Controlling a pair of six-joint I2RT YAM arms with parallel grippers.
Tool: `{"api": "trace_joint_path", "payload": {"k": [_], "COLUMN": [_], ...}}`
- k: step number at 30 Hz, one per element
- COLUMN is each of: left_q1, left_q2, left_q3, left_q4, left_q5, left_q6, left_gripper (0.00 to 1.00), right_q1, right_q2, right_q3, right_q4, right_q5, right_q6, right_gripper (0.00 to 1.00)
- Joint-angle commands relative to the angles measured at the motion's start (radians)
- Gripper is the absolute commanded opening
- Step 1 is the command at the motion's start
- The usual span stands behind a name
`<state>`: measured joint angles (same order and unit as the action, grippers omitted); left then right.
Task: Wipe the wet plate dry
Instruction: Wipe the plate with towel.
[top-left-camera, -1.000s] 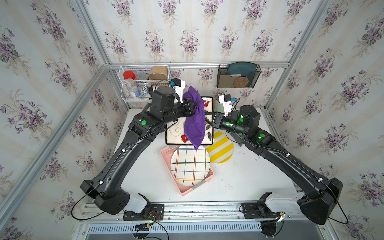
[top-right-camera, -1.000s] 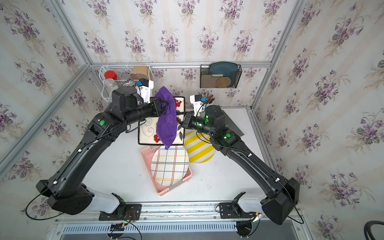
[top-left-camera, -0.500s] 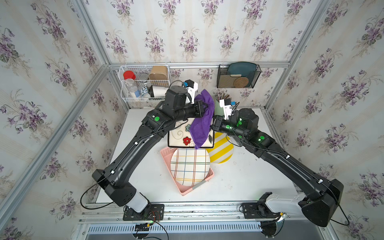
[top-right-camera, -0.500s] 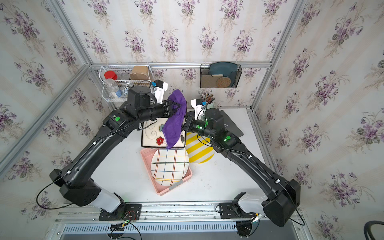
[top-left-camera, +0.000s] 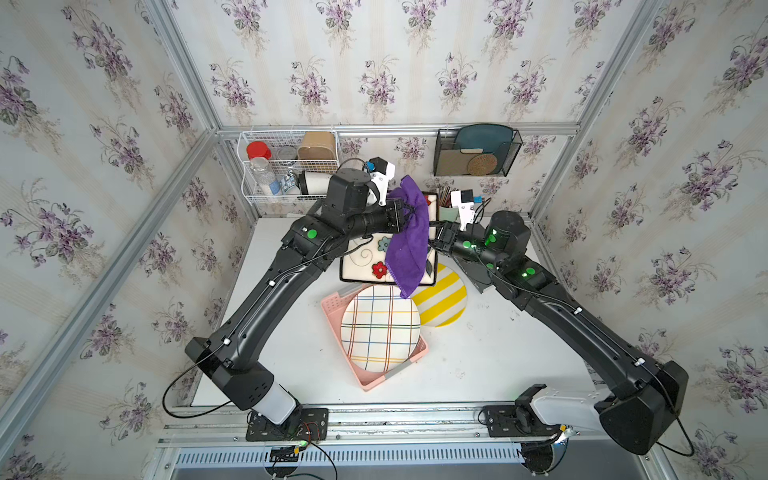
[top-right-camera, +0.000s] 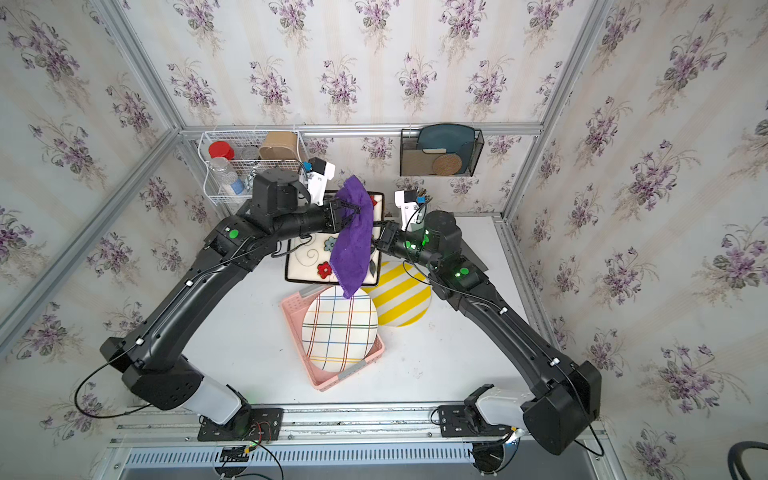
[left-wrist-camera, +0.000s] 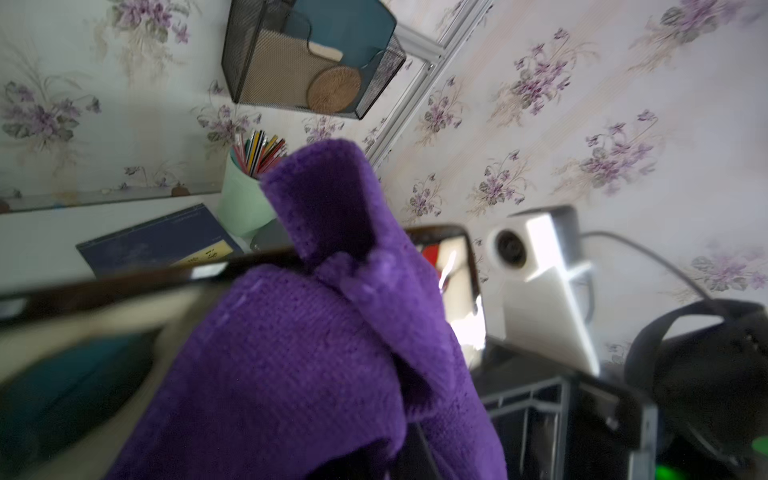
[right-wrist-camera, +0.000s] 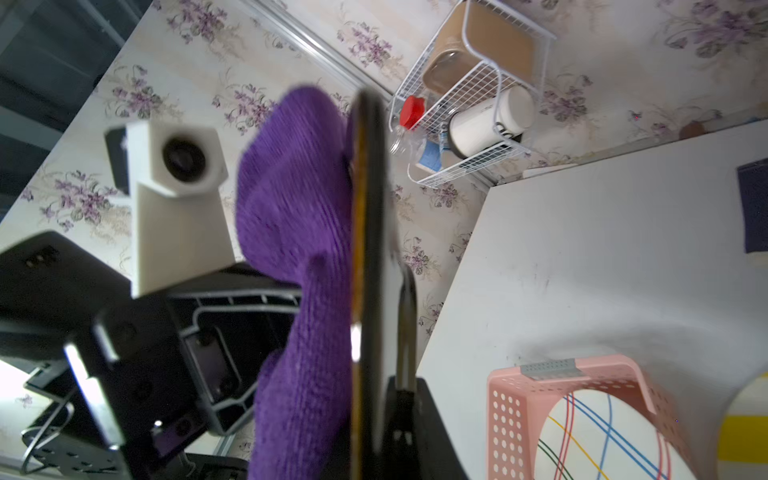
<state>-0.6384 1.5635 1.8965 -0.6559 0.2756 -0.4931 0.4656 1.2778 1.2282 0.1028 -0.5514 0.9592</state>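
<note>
**Q:** State of each gripper?
**A:** Left gripper (top-left-camera: 401, 212): jaws closed on the cloth (top-left-camera: 409, 249), which bunches at the jaws and hangs down. Right gripper (top-left-camera: 436, 239): jaws clamped on one edge of the plate (top-left-camera: 365, 262).

**Q:** Plate location?
**A:** Held above the table (top-left-camera: 291, 365), at the rear centre, between the two grippers. The cloth lies against its flowered face and covers the side nearest the right gripper. The right wrist view shows the plate edge-on, with the cloth pressed to one face.

**Q:** Containers and contents?
**A:**
- Basket (top-left-camera: 332, 305), pink, on the table in front of the plate: one plaid plate (top-left-camera: 380, 328), overhanging the rim. A yellow plate (top-left-camera: 442, 299) lies on the table just beside the basket.
- Rack (top-left-camera: 289, 133), white wire, on the rear wall: red-lidded jar (top-left-camera: 258, 150), bottle (top-left-camera: 266, 176), box (top-left-camera: 316, 151), and canister (top-left-camera: 313, 183) lying on its side.
- Holder (top-left-camera: 515, 151), black mesh, on the rear wall: teal board (top-left-camera: 482, 137) and round woven mat (top-left-camera: 482, 165).
- Cup (left-wrist-camera: 243, 203), green: coloured sticks (left-wrist-camera: 259, 151), upright. A book (left-wrist-camera: 158, 243) lies near the cup.
</note>
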Motion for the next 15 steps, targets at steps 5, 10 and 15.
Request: {"api": "trace_joint_path", "payload": {"k": [5, 10, 15], "left_q1": [0.136, 0.221, 0.208], "left_q2": [-0.134, -0.134, -0.022], "left_q3": [-0.003, -0.066, -0.015], "left_q4": [0.097, 0.608, 1.066], "left_q5": [0.160, 0.469, 0.567], "left_q6": [-0.210, -0.587, -0.896], "left_gripper": [0.00, 0.00, 0.00], "right_q1": [-0.341, -0.377, -0.295], "right_q2": [-0.093, -0.027, 0.079], "right_q3": [-0.071, -0.154, -0.101], "right_q4": [0.599, 1.023, 1.275], "right_q5": [-0.077, -0.057, -0.042], "right_q6": [0.314, 0.652, 0.765], "right_gripper": [0.00, 0.00, 0.00]}}
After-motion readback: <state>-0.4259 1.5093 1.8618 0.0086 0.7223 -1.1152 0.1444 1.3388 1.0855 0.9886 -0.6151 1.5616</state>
